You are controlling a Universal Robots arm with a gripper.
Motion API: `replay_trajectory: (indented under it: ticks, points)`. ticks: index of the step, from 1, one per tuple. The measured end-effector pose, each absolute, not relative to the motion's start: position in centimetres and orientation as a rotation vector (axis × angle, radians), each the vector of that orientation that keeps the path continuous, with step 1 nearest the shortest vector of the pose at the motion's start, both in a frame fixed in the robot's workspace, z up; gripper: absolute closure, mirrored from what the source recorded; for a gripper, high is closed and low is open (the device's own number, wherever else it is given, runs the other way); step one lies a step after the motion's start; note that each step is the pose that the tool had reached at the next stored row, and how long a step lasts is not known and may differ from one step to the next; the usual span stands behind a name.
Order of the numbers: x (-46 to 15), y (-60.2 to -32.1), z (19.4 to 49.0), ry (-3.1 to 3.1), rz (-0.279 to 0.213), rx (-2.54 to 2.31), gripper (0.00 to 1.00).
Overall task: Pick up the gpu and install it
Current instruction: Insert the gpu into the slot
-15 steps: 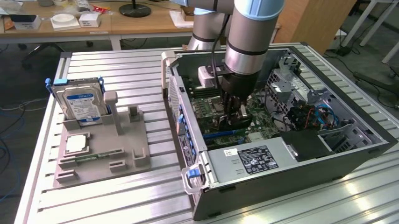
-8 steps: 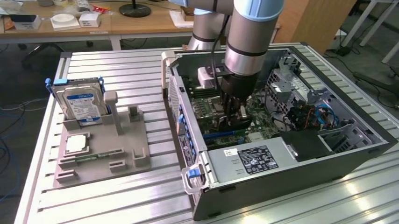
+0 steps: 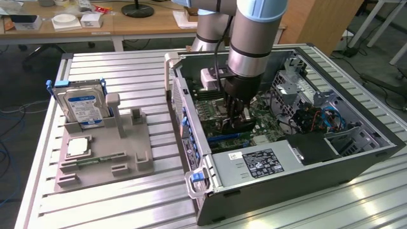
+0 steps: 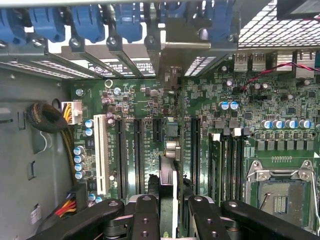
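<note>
"Exterior view first: where is the claw [image 3: 237, 119]?"

"Deep inside the open computer case [image 3: 286, 191], at the end of the arm [image 3: 251, 43], which comes down from above. It hangs just over the motherboard [image 3: 213, 107]. A dark flat piece, the gpu [image 3: 239, 125], sits directly under the claw and close to the board. From this side the card can hardly be told apart from the claw."

"And the wrist view?"

"It looks down along the fingers [image 4: 145, 215]. The claw is narrowed onto the gpu [image 4: 169, 190], one finger on each face, and the card shows edge-on as a thin strip running away from the claw. At the card's far end is a pale metal bracket [image 4: 192, 47], near a row of blue latches [image 4: 85, 20]. Long black expansion slots [image 4: 137, 150] lie on either side of the card below the claw. An open processor socket [image 4: 280, 195] lies off to one side of the claw. Whether the card's edge has reached a slot cannot be told."

"What does the exterior view add?"

"What lies outside the case, well apart from the claw. A grey holder [image 3: 127, 157] rests on the ribbed metal surface [image 3: 114, 200]. It carries a silver hard drive [image 3: 83, 107] standing upright, a small processor chip [image 3: 77, 147] lying flat and a narrow green memory stick [image 3: 102, 160]. Inside the case, near the claw, is a boxed power supply [image 3: 254, 164] with a white label."
</note>
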State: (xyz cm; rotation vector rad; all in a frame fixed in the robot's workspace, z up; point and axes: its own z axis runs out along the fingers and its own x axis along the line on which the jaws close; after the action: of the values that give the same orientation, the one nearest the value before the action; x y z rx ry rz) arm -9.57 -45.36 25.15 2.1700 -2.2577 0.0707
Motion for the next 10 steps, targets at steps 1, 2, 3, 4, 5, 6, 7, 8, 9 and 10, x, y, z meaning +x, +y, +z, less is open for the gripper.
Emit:
replay_trajectory:
  ticks: [1, 2, 3, 4, 5, 6, 7, 8, 9, 10]
  points:
    - [-9.58, -45.36, 25.12, -2.258, 0.071, 2.170, 0.73]
    - [-9.62, -45.35, 25.10, -2.258, 0.071, 2.169, 0.73]
    - [-9.65, -45.34, 25.04, -2.258, 0.071, 2.169, 0.73]
    - [-9.68, -45.32, 24.98, -2.258, 0.071, 2.170, 0.73]
    - [-9.73, -45.31, 24.93, -2.258, 0.071, 2.170, 0.73]
    - [-9.73, -45.32, 24.93, -2.258, 0.071, 2.170, 0.73]
    - [-9.73, -45.32, 24.93, -2.258, 0.071, 2.170, 0.73]
    - [-9.73, -45.32, 24.92, -2.258, 0.071, 2.170, 0.73]
    - [-9.73, -45.32, 24.92, -2.258, 0.071, 2.170, 0.73]
    - [-9.73, -45.32, 24.92, -2.258, 0.071, 2.170, 0.73]
